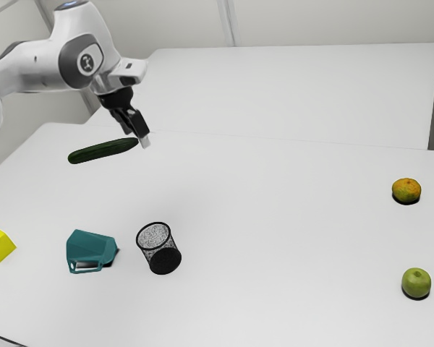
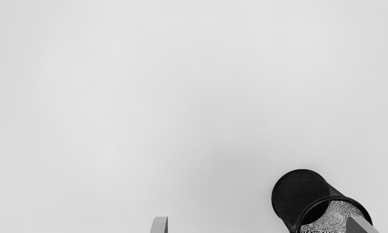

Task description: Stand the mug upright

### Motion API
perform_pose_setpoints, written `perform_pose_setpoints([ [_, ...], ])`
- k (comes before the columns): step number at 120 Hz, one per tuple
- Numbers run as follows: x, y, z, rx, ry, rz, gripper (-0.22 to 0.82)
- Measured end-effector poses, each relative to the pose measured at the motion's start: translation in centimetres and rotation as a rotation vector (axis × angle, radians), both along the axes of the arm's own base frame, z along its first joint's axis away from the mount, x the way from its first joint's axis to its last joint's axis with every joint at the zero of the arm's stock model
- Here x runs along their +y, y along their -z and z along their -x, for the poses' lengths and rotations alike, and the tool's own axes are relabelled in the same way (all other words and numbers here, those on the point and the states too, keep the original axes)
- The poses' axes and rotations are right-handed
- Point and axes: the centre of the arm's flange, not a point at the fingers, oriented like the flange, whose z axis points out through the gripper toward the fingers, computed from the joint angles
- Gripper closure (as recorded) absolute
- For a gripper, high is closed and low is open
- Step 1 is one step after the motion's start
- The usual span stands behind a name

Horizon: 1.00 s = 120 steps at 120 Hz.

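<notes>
mug: on its side, just beside mesh holder, toward exterior view's left | upright: unmet, righting left | end effector: wide open, empty

The mug looks like smooth teal plastic, fairly matt; the cup below my gripper seems black metal mesh; the surface looks smooth and matt.

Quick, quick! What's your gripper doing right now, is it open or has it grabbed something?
Gripper: open, its jaws standing wide apart with nothing held between them.
</notes>
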Motion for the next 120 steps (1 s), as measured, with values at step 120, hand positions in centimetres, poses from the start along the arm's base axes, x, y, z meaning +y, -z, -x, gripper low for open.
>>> perform_pose_setpoints([
  [120, 18.3, 16.6, 15.1, 0.195, -0.519, 0.338, 0.0],
])
